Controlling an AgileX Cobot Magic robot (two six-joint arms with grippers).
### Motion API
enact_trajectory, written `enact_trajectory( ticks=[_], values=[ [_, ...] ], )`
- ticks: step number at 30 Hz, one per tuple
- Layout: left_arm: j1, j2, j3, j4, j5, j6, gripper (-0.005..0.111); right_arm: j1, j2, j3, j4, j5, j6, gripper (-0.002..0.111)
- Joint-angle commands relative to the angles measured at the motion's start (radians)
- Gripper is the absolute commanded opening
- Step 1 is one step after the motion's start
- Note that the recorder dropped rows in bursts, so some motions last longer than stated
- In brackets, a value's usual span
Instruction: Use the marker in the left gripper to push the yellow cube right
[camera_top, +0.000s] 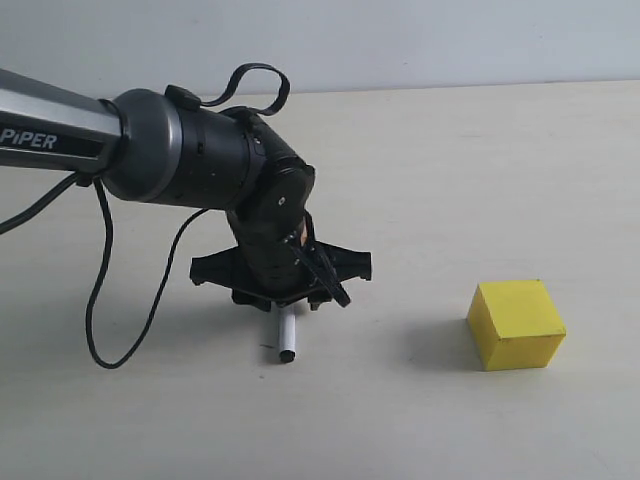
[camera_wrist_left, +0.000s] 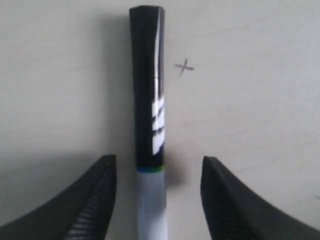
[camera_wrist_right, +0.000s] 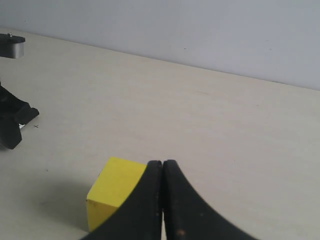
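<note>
Yellow cube (camera_top: 515, 325) sits nearest on the table (camera_top: 450, 180), with the marker (camera_top: 286, 335) well apart at its 9 o'clock. The marker lies flat, touching neither finger of the left gripper (camera_top: 280, 295), whose jaws are spread wide just above it. Right gripper (camera_wrist_right: 162, 164) is closed, empty, raised well above the table.

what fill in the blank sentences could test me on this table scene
The left tool stands ____, with the marker lying loose between its jaws.
In the exterior view, the cube sits to the ____ of the marker.
The cube's colour is ____.
The right tool is ____ and holds nothing.

Missing words: open; right; yellow; shut
</note>
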Motion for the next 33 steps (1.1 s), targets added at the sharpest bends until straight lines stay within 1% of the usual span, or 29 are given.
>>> enact_trajectory(
  ticks=[1,5,20,23,26,27,29,31,33],
  values=[
    [0.014,-0.041,-0.003,0.024,0.009,0.045,0.051,0.001,-0.004,0.004,0.003,-0.012,-0.002,0.000],
    [0.014,-0.095,-0.003,0.053,0.003,0.078,0.051,0.001,-0.004,0.004,0.003,-0.012,-0.002,0.000],
    [0.012,-0.344,0.002,0.066,-0.007,0.372,0.051,0.001,-0.004,0.004,0.003,-0.012,-0.002,0.000],
    [0.012,-0.384,0.009,0.066,-0.019,0.421,0.049,0.001,-0.004,0.004,0.003,-0.012,-0.002,0.000],
    [0.012,-0.419,0.009,0.066,-0.034,0.475,0.040,0.001,-0.004,0.004,0.003,-0.012,-0.002,0.000],
    [0.012,-0.430,0.009,0.066,-0.042,0.500,0.035,0.001,-0.004,0.004,0.003,-0.012,-0.002,0.000],
    [0.012,-0.452,0.009,0.066,-0.046,0.543,0.020,0.001,-0.004,0.004,0.003,-0.012,-0.002,0.000],
    [0.012,-0.472,0.017,0.066,-0.062,0.546,0.003,0.001,-0.004,0.004,0.003,-0.012,-0.002,0.000],
    [0.012,-0.494,0.042,0.070,-0.126,0.549,0.000,0.001,-0.004,0.004,0.003,-0.012,-0.002,0.000]
  ],
)
